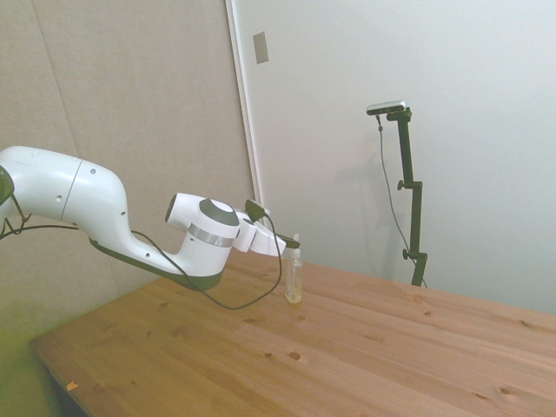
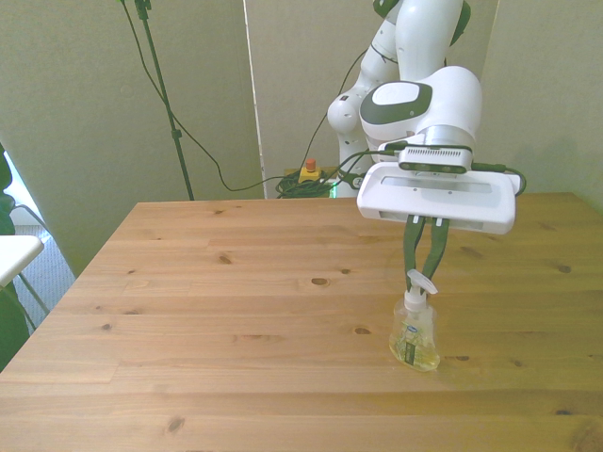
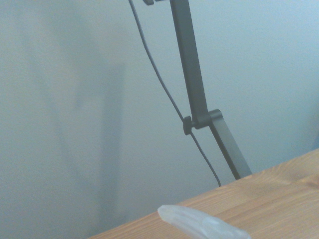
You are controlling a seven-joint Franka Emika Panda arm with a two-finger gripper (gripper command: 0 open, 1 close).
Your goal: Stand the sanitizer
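The sanitizer [image 2: 415, 335] is held just above the table [image 2: 236, 320], toward the front view's right. Its pump neck is pinched by the gripper [image 2: 423, 281]. Base should be seated flat before release, then fingers opened gently.

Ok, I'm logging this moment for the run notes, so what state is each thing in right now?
sanitizer: held slightly tilted, its base off the table, pump nozzle at the top, pale yellowish liquid inside.
claw: right at the pump nozzle, fingers closed in around it; not lifted away.
table: bare wood around the bottle.
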